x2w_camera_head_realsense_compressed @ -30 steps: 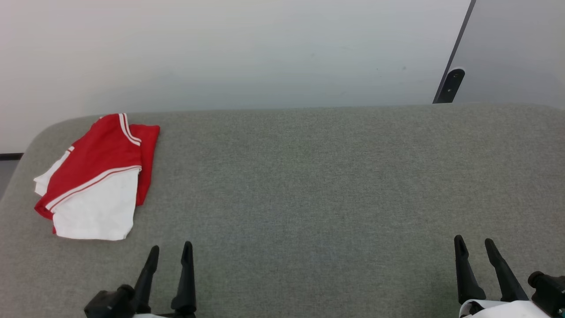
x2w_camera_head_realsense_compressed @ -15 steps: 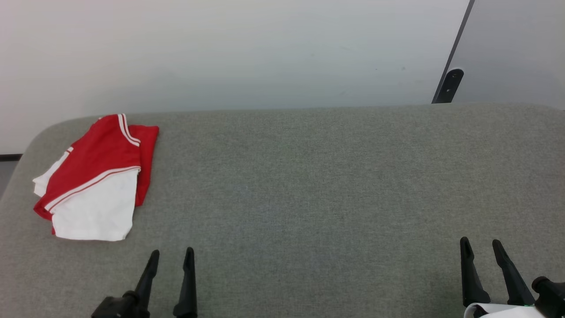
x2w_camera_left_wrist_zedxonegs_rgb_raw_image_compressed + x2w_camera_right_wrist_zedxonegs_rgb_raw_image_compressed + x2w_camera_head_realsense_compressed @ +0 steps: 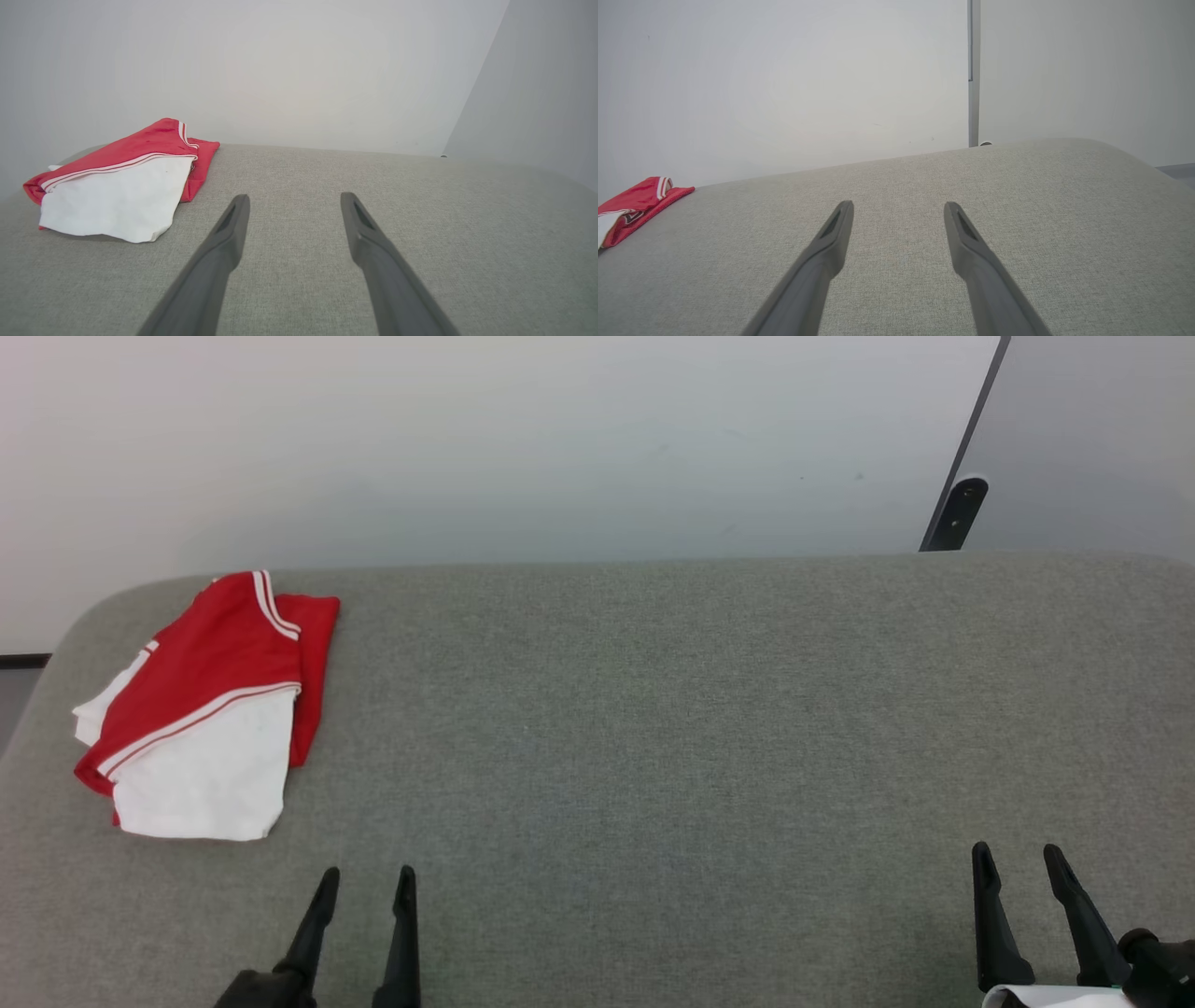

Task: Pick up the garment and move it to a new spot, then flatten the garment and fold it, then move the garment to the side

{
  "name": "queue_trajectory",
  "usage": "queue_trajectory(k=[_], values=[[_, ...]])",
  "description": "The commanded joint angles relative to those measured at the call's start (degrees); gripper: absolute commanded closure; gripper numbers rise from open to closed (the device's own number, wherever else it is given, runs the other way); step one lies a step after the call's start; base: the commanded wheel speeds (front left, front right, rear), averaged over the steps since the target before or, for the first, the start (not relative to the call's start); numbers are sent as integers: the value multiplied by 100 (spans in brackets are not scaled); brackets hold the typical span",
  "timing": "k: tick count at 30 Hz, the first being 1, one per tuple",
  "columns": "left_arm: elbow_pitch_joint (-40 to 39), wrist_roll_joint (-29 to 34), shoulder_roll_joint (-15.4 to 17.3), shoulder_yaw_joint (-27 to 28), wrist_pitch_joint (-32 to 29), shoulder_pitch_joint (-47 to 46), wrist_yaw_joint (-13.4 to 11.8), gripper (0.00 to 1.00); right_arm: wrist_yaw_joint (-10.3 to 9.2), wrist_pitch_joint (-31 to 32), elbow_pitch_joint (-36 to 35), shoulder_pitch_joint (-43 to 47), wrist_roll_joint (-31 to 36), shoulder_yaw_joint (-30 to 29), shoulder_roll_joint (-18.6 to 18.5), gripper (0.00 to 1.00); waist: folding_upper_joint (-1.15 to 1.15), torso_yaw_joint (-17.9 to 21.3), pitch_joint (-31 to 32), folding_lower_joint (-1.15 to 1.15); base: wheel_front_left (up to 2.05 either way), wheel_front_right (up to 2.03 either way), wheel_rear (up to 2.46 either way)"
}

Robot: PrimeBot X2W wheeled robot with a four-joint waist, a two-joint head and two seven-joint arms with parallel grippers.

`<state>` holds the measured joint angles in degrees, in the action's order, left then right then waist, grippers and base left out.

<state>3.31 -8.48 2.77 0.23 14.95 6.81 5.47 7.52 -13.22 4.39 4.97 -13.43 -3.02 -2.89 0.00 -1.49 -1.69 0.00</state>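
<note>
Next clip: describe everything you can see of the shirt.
The shirt is soft, bright red cloth with white sleeves and thin red-and-white stripe trim. It lies folded into a loose, slightly rumpled bundle, a white sleeve topmost, near the far left corner of the grey fabric surface. It rests on that surface alone; nothing else touches it.

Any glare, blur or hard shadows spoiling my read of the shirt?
Head view: soft even light, no glare, garment sharp, thin shadow under its near edge. Left wrist view: left gripper slightly soft near the lens, garment crisp. Right wrist view: wide angle bows the grey surface; garment cropped at left edge.
</note>
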Motion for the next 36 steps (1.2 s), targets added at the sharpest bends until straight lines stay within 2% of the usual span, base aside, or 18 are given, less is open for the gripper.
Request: queue_trajectory(k=[1,13,18,25,36], values=[[-11,57,21,2,21,34,-29,0,-6,-41,-4,45,30,7,0,0,0,-4,-3,0,0,0,0],[22,21,21,0,21,90,-9,0,-6,-77,65,59,-74,21,1,0,0,-14,37,0,0,0,0],[44,-29,21,-33,21,17,-39,0,-6,-85,66,77,-82,35,2,0,0,-170,33,0,0,0,0],[96,-144,19,-59,21,-55,-106,0,-6,-4,18,-33,48,206,2,0,0,-794,-59,0,0,0,0],[182,-361,16,-165,21,-18,-395,0,-6,236,-59,-251,271,589,2,0,0,-2162,-146,0,0,0,0]])
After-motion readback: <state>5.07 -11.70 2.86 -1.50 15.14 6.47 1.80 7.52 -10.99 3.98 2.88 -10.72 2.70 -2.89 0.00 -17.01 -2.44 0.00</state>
